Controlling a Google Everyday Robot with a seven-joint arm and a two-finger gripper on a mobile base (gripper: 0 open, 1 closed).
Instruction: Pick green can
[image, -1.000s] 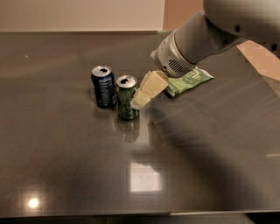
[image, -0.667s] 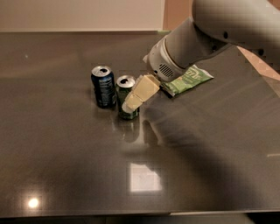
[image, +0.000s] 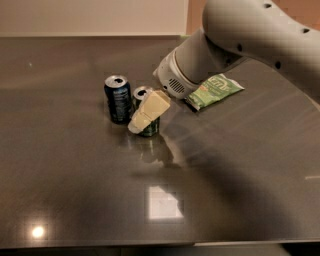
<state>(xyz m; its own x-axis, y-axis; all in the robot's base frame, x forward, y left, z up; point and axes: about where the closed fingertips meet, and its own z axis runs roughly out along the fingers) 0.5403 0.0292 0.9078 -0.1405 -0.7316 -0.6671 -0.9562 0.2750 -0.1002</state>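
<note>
The green can (image: 153, 128) stands upright on the dark table (image: 75, 165), just right of the dark blue can (image: 118, 100) and nearly touching it. Its silver top (image: 140, 93) shows behind my gripper. My gripper (image: 140, 121) reaches down from the upper right on the grey arm (image: 235, 40) and is at the green can. Its cream part lies across the can's front and hides most of the label. The far side of the can and whatever is behind it are hidden.
A flat light-green snack bag (image: 215, 90) lies on the table to the right, partly under the arm. The table's far edge meets a pale wall at the top. Bright light reflections sit on the near part of the table.
My gripper has moved left and down from beside the green can's right side to across its front. Both cans and the bag have stayed in place.
</note>
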